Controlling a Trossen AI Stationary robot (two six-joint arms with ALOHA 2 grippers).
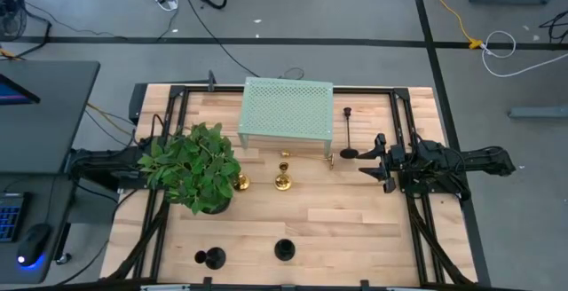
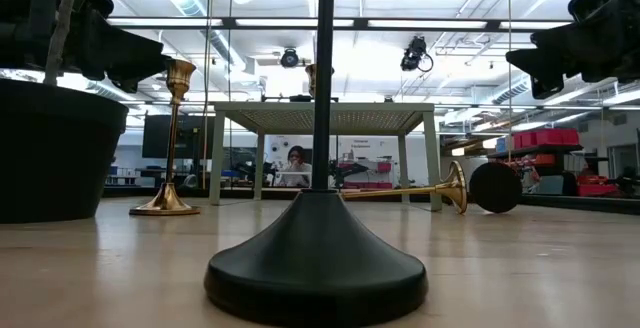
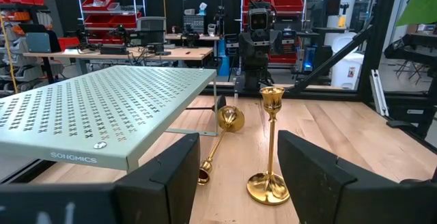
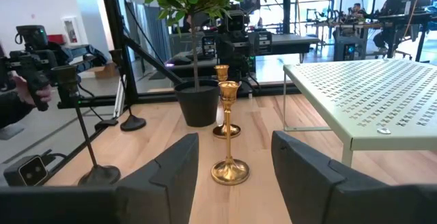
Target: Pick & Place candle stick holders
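The right gripper point(image 1: 373, 160) hangs at the table's right side, fingers apart and empty — level with the gold holder point(image 4: 229, 157) standing ahead of it, which looks like its likeliest pick. The left gripper point(image 3: 239, 176) waits behind the potted plant point(image 1: 197, 165), also spread wide on nothing; between its fingers the same gold holder point(image 3: 270, 149) stands upright. Another gold one point(image 3: 217, 139) lies tipped over beside the green stand point(image 1: 287, 112) — awkward to grasp. Black holders point(image 1: 282, 249) sit along the near edge, one tall one point(image 1: 349, 133) just beside the right gripper.
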